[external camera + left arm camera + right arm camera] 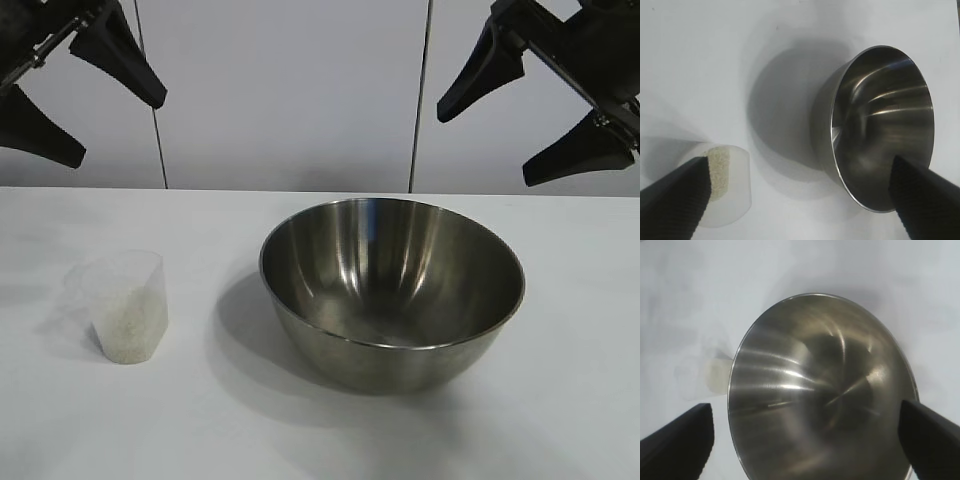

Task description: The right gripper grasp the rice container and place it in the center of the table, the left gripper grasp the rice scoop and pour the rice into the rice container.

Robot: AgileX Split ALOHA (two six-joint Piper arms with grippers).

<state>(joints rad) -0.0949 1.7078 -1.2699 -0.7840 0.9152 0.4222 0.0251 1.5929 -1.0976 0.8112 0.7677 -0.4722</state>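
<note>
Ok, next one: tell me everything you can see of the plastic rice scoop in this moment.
The rice scoop is a small translucent plastic cup, tapering toward its base. It stands upright on the white table, toward the left arm's side, apart from the steel bowl. White rice fills roughly its lower half. Nothing touches it but the table; the left gripper hangs above it, jaws wide apart. No handle can be made out.
</note>
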